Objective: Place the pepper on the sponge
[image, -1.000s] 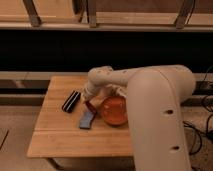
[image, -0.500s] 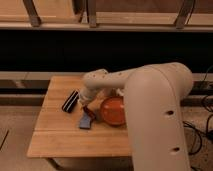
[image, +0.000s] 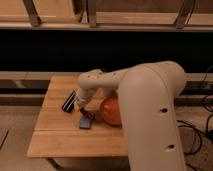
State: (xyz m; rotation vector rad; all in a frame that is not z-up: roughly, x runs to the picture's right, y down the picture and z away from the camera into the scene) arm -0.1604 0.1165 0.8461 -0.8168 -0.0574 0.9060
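Note:
The sponge (image: pixel 86 121) is a small flat blue-grey pad lying on the wooden table (image: pixel 55 137), just left of a large round orange object (image: pixel 111 111). A slim dark red piece, the pepper (image: pixel 89 114), shows at the sponge's far edge, right below the gripper. My gripper (image: pixel 82 108) hangs at the end of the white arm, directly above the sponge's far end and next to the orange object. The arm's bulk covers the table's right side. Whether the pepper is held or resting on the sponge cannot be told.
A black bar with pale edge stripes (image: pixel 69 101) lies at an angle just left of the gripper. The table's front edge runs below the sponge. A dark shelf and wooden rails stand behind the table. Cables lie on the floor at right.
The arm has swung left and the gripper has come lower over the sponge's far end, closer to the black bar. The sponge and the orange object have stayed put.

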